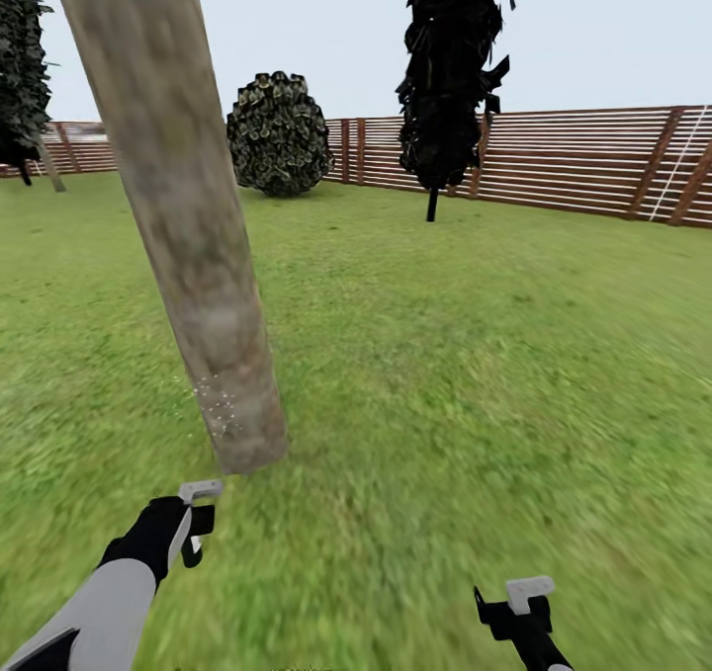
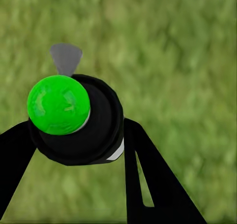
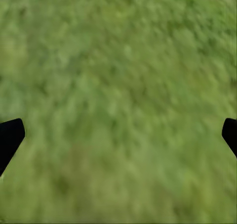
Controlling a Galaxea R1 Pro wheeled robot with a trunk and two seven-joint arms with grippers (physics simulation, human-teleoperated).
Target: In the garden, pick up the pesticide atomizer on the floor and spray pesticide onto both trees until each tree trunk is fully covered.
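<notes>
One thick tree trunk (image 1: 188,226) stands just beyond the left pincer (image 1: 195,523) in the head view, with few pesticide specks (image 1: 220,409) low down, so spraying has barely begun; the left wrist view shows that pincer clenched on the pesticide atomizer (image 2: 74,117) over grass (image 2: 187,61), needing aim higher; the right wrist view shows the right pincer (image 3: 118,135) released.

Tree trunk (image 1: 188,226) left foreground on grass (image 1: 475,375); bush (image 1: 279,134), conifer (image 1: 453,68) behind; fence (image 1: 583,162) beyond.

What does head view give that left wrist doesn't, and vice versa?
Head view: the tree trunk leaning across the frame with pale pesticide specks near its base, a round bush, a black conifer, the wooden fence, and the open right gripper.
Left wrist: the atomizer close up, its black body clamped between black fingers.
Both: grass and the left gripper.
</notes>
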